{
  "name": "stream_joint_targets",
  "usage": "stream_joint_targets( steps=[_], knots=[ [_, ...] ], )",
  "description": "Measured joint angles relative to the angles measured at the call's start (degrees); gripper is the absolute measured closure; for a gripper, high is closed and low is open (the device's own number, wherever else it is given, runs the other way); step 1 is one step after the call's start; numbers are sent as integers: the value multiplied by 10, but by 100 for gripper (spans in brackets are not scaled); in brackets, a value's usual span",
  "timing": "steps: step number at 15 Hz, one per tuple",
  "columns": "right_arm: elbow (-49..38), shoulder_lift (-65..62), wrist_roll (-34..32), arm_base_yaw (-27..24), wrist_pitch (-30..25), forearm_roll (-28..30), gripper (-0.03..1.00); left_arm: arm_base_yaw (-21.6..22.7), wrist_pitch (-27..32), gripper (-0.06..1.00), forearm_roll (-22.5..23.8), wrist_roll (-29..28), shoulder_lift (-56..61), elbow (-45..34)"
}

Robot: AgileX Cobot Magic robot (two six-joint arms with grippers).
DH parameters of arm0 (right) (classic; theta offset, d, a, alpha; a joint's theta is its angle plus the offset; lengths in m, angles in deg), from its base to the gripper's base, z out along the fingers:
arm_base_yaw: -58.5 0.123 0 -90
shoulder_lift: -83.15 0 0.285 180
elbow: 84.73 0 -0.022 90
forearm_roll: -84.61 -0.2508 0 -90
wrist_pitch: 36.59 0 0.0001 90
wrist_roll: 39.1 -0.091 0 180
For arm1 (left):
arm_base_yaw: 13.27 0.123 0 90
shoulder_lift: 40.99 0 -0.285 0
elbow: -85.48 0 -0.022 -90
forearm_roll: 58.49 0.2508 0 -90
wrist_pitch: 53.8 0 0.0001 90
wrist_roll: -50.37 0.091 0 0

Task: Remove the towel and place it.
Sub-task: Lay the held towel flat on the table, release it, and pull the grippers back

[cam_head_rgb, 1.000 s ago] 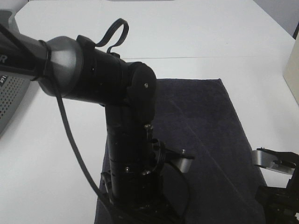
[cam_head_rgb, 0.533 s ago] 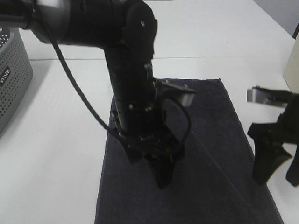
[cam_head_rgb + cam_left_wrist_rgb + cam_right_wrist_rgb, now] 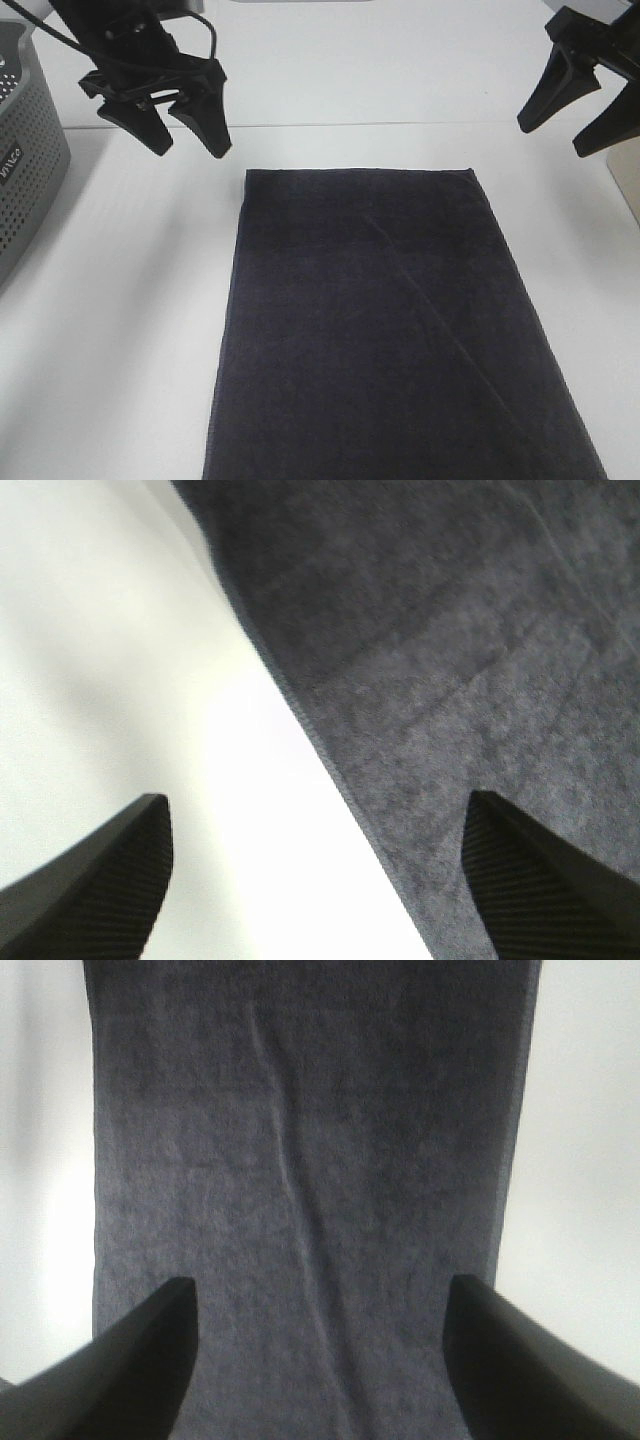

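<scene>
The dark navy towel (image 3: 390,330) lies flat on the white table, long side running toward the camera, with a faint diagonal crease. My left gripper (image 3: 188,138) is open and empty, raised above the table beyond the towel's far left corner. My right gripper (image 3: 560,130) is open and empty, raised near the far right. The left wrist view shows the towel (image 3: 460,660) and its hemmed edge between the open fingertips (image 3: 100,880). The right wrist view shows the towel (image 3: 300,1180) lengthwise below the open fingers (image 3: 140,1360).
A grey perforated basket (image 3: 25,150) stands at the left edge of the table. A pale box edge (image 3: 628,175) shows at the right. Bare white table (image 3: 120,330) lies on both sides of the towel.
Both arms have pulled up and away from over the towel, the left to the far left, the right to the far right. The towel now shows fully.
</scene>
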Motion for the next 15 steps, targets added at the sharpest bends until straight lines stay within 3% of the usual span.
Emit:
stream_joint_targets(
  steps=[2, 4, 6, 9, 11, 15],
  knots=[
    [5, 11, 6, 0, 33, -3, 29, 32, -7, 17, -1, 2, -5, 5],
    [55, 66, 33, -1, 6, -4, 29, 57, -13, 12, -4, 13, -32, 7],
    [154, 155, 49, -1, -43, -4, 29, 66, -36, 10, -21, 23, -73, 33],
    [372, 320, 53, -17, -50, -22, 29, 66, -52, 10, -105, 57, -178, 132],
    [437, 378, 53, -28, -50, -45, 29, 66, -52, 10, -133, 60, -245, 203],
    [451, 438, 60, -34, -52, -52, 29, 66, -52, 10, -187, 60, -338, 311]
  ],
)
